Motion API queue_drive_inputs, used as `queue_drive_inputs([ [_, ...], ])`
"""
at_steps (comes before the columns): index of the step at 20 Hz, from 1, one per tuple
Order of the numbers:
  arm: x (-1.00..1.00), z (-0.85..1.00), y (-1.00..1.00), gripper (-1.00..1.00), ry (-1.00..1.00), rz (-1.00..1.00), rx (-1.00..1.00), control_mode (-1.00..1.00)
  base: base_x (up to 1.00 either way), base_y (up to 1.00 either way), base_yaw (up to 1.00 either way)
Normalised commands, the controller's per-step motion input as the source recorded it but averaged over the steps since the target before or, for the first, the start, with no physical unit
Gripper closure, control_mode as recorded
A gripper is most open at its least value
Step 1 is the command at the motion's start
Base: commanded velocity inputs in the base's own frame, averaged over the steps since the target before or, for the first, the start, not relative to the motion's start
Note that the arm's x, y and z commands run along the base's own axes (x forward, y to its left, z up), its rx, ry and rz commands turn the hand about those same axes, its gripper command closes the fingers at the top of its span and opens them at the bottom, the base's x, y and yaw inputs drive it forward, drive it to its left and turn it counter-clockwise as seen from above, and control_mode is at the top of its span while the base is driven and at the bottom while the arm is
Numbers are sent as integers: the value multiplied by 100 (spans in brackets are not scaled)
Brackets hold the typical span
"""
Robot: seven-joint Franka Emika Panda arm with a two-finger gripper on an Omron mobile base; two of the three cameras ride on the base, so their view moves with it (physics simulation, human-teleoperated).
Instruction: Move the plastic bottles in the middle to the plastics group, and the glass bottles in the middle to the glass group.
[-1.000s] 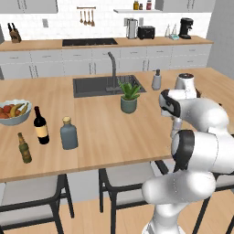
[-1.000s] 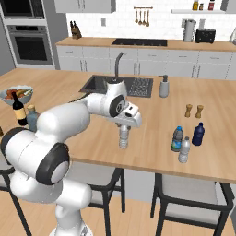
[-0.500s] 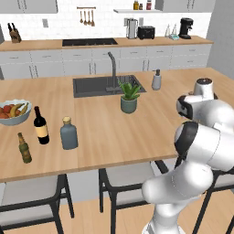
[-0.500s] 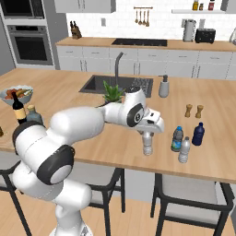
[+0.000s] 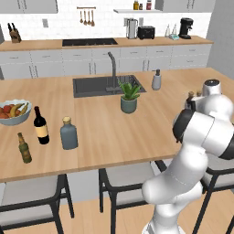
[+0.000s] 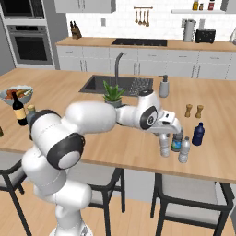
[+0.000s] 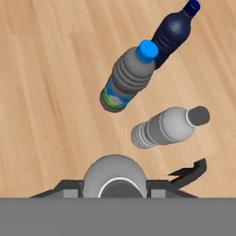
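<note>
Desk (image 6: pixel 92 138): wooden island. Gripper (image 6: pixel 165 136), jaws clamped on the pale grey-clear bottle (image 6: pixel 164 145), holds it upright at the plastics group, just beside the blue-label bottle (image 6: pixel 177 140), silvery bottle (image 6: pixel 184 150) and dark-blue bottle (image 6: pixel 197 134). Step judged: placing. Next: lower to the desk, release, clear the neighbours. Remaining: nothing else; squat grey-blue glass bottle (image 5: pixel 69 133), tan cap, already in the glass group beside the wine bottle (image 5: pixel 41 126).

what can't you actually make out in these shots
- Gripper fingertips: in the right base view the hand covers them; in the hand view the pale-capped bottle sits at the bottom edge, so the grip is unclear.
- That bottle's base and whether it touches the counter: cut off in the hand view.
- Labels on the wine bottle and beer bottle: too small in the left base view.
</note>
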Motion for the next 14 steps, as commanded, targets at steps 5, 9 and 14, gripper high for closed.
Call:
queue_drive_inputs([
  [5,20,-6,-16,100,0,0,2,-100,0,0,0],
  [9,19,-9,-13,100,0,0,6,-100,0,0,0],
  [14,17,-20,-10,100,1,0,6,-100,0,0,0],
])
